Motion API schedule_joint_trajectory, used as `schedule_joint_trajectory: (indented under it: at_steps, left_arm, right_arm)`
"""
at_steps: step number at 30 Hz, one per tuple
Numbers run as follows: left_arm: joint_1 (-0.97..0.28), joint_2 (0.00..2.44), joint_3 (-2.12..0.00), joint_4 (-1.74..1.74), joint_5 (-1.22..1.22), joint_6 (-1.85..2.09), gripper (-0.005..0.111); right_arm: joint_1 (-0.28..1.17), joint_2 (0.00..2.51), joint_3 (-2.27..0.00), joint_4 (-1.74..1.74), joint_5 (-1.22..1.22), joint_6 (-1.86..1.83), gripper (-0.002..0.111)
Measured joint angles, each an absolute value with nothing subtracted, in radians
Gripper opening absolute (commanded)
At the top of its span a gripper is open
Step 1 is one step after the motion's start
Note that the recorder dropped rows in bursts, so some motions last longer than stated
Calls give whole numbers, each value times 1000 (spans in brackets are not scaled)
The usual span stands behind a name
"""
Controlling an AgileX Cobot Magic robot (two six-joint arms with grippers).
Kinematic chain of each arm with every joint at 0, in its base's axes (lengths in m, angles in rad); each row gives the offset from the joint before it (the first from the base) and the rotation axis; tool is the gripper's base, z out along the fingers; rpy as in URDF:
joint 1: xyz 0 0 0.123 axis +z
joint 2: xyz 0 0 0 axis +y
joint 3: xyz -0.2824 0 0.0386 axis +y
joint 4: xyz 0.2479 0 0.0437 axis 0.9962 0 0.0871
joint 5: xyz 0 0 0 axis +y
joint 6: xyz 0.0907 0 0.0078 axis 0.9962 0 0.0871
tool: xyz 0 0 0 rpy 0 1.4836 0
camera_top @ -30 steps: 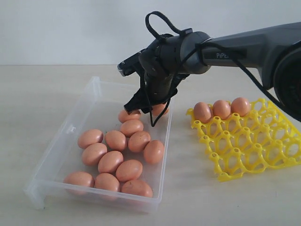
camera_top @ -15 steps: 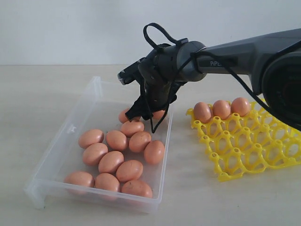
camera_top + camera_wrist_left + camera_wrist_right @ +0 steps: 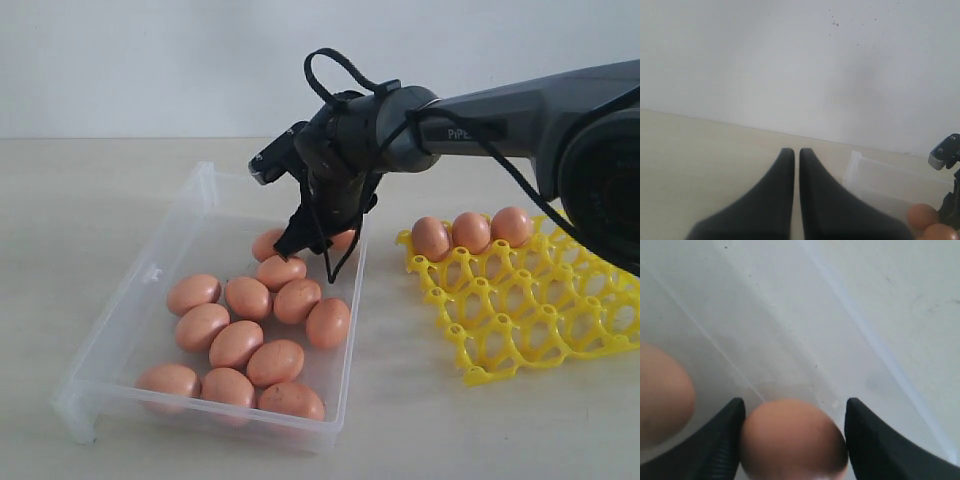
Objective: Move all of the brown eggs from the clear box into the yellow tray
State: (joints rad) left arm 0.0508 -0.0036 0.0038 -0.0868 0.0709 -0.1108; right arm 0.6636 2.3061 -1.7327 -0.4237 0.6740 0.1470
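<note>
Exterior view gives us the worktop [image 3: 60, 200], with the clear box [image 3: 150, 275] toward its near left corner and the yellow tray [image 3: 540, 320] beside it, toward the right edge. Loose brown eggs [image 3: 247, 298] fill the box's near half; three more eggs [image 3: 471, 232] sit in the tray's far row. We see the right gripper [image 3: 795, 401] half open around the far egg [image 3: 792, 440] inside the box. The left gripper [image 3: 796, 150] has its fingers pressed together, gripping nothing.
</note>
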Motion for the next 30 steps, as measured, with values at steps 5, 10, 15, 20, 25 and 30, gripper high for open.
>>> schedule_joint_trajectory:
  at_steps: [5, 10, 15, 20, 25, 30]
  left_arm:
    - [51, -4, 4, -87, 71, -111, 4]
    - [51, -4, 4, -87, 71, -111, 4]
    - [51, -4, 4, -87, 71, -111, 4]
    - [51, -4, 4, -87, 71, -111, 4]
    - [51, -4, 4, -87, 71, -111, 4]
    - [51, -4, 4, -87, 71, -111, 4]
  right_arm:
    - [664, 2306, -1733, -430, 674, 81, 53]
    - [664, 2306, -1733, -438, 660, 60, 53]
    - [664, 2306, -1733, -444, 652, 29, 53]
    - [664, 2306, -1733, -459, 625, 10, 53]
    - [664, 2306, -1733, -490, 639, -24, 53]
    - [664, 2306, -1733, -496, 643, -51, 52]
